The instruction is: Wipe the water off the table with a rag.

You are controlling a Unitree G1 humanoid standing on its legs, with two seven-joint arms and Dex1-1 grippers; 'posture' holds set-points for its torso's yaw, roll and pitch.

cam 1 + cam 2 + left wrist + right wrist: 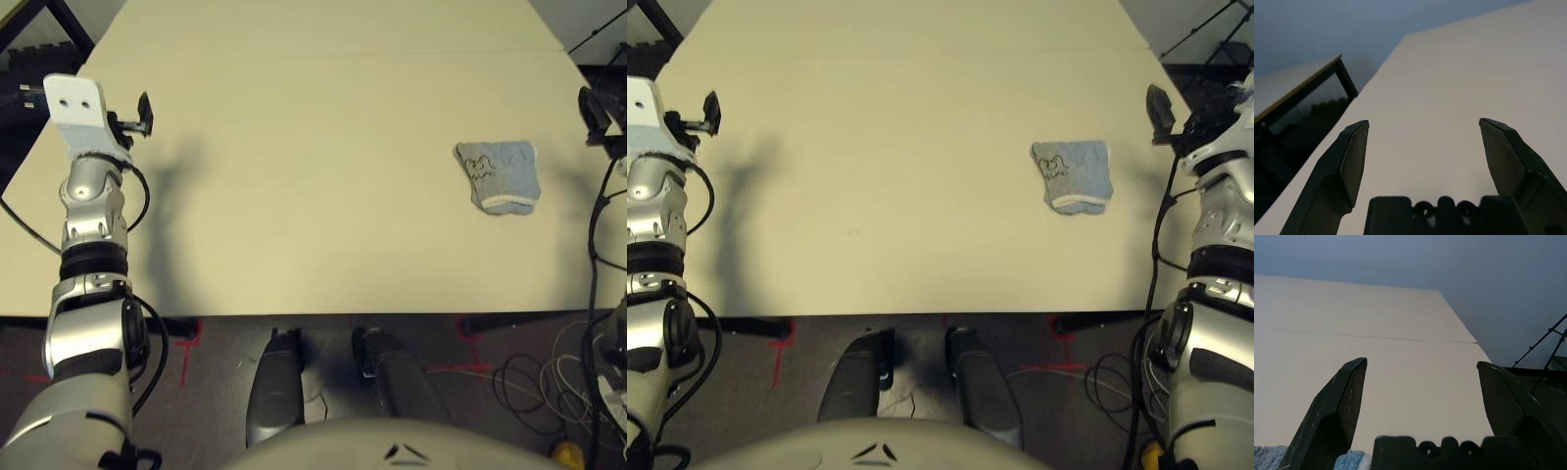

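Broad pale cream, flat rectangular counter [323, 117], thin seam across its far part. Left tool [1422, 125], black, two-fingered, over the counter's left side: wide open, empty. Right tool [1422, 363], matching black pair, near the right edge: wide open, empty. Folded grey-blue terry rag [1073, 178], white hem, dark printed logo: lying on the counter's right part, apart from both tools. Water: cannot make out any for certain. Progress, judged: rag ungripped; wiping either unstarted or finished, cannot tell which.
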